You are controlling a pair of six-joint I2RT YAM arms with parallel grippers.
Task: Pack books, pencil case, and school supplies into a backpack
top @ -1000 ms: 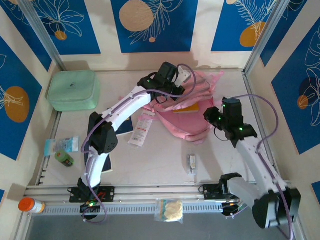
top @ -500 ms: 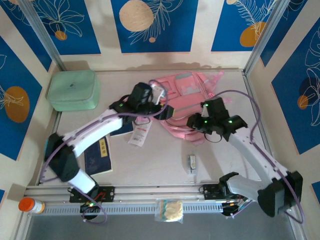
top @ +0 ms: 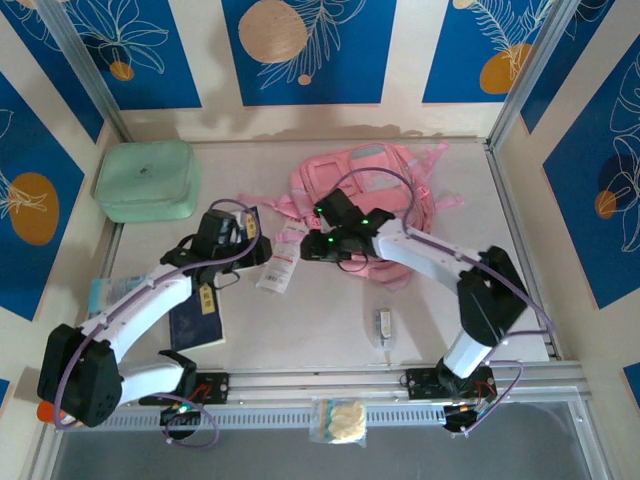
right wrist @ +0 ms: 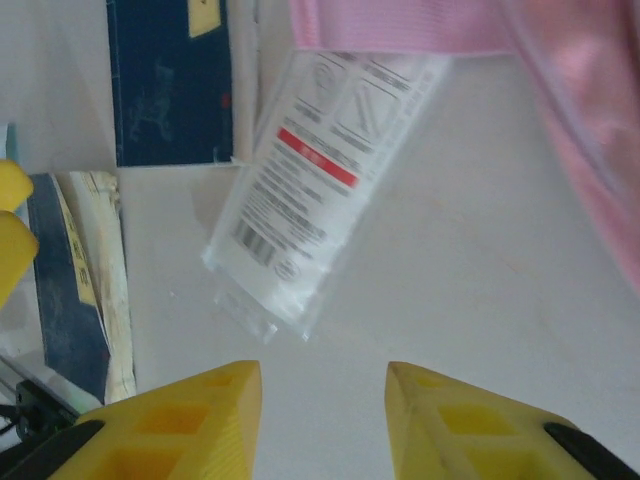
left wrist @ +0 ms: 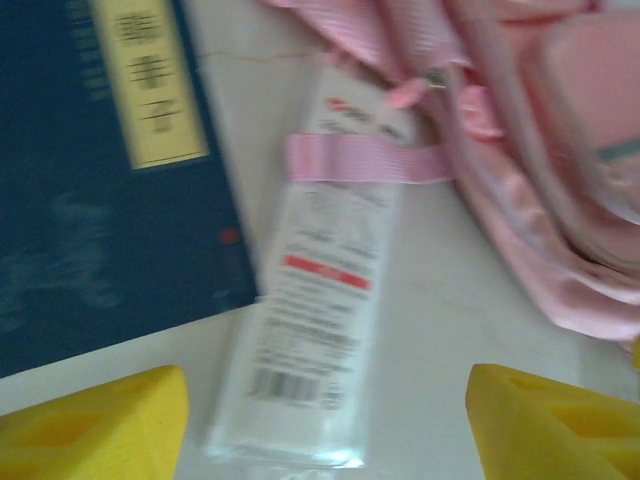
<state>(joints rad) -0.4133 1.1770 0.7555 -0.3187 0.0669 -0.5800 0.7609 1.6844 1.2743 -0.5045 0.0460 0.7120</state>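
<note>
The white pencil case (top: 280, 258) lies flat on the table, left of the pink backpack (top: 370, 185). A pink strap (left wrist: 365, 158) crosses its upper part. My left gripper (top: 257, 250) hovers at its left side, open, and the case (left wrist: 310, 310) shows between its yellow fingertips (left wrist: 100, 425). My right gripper (top: 308, 252) reaches in from the right, open and empty, just short of the case's near end (right wrist: 320, 170). One navy book (left wrist: 110, 200) lies beside the case, partly under my left arm. Another navy book (top: 200, 315) lies nearer me. The small grey-white supply item (top: 383, 325) rests on the table in front.
A mint-green zip case (top: 147, 180) stands at the back left. A teal packet (top: 100, 295) lies by the left rail. An orange-capped bottle (top: 55, 410) and a small clear bag (top: 340, 420) sit on the front rail.
Both grippers have opened and left the backpack, swinging down and left toward the pencil case. The backpack has dropped flat.
</note>
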